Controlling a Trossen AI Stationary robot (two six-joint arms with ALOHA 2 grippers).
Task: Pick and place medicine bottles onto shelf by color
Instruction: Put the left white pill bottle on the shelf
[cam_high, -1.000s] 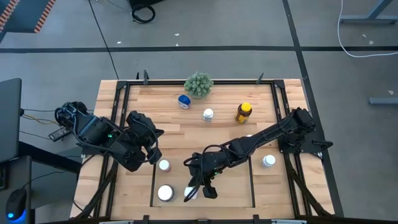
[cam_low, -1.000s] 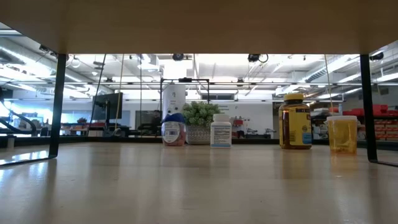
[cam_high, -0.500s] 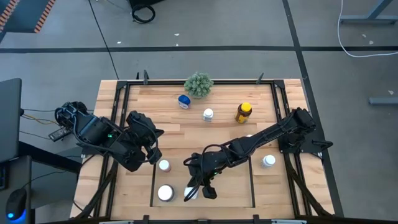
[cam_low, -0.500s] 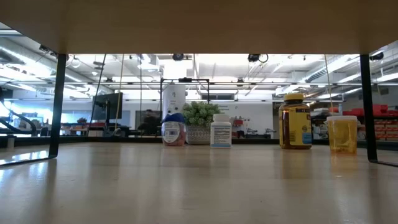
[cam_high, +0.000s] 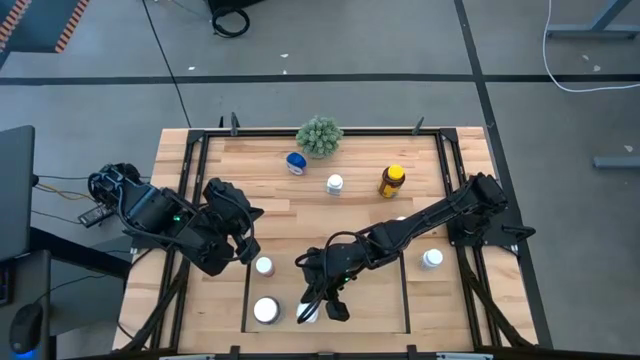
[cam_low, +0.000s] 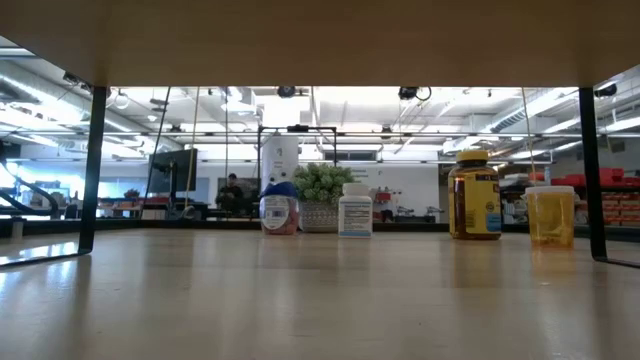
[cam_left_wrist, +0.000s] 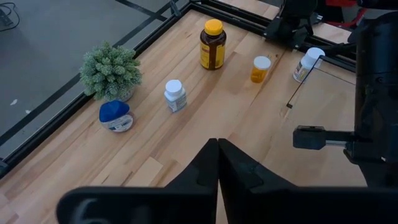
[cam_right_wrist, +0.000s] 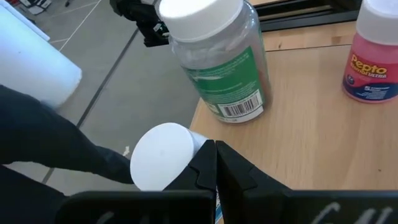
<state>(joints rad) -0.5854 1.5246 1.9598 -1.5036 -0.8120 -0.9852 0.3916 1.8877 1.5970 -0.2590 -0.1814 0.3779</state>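
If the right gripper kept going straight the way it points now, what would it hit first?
Probably the white-capped bottle right at the tips of the shut right gripper; the clear bottle with a green label stands beyond. Depth is unclear.

A small green spiky plant ball (cam_high: 319, 136) stands at the far edge of the wooden table (cam_high: 270, 195). A black frame (cam_high: 196, 150) surrounds the table. A person (cam_low: 232, 190) is seen far behind.

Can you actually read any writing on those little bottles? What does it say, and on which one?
"Pepto" and "ULTRA": on the pink bottle, right wrist view.
Green-labelled clear bottle: a barcode shows, its digits too small to read.
White bottle, amber bottle, blue-capped bottle: print too blurred to read.
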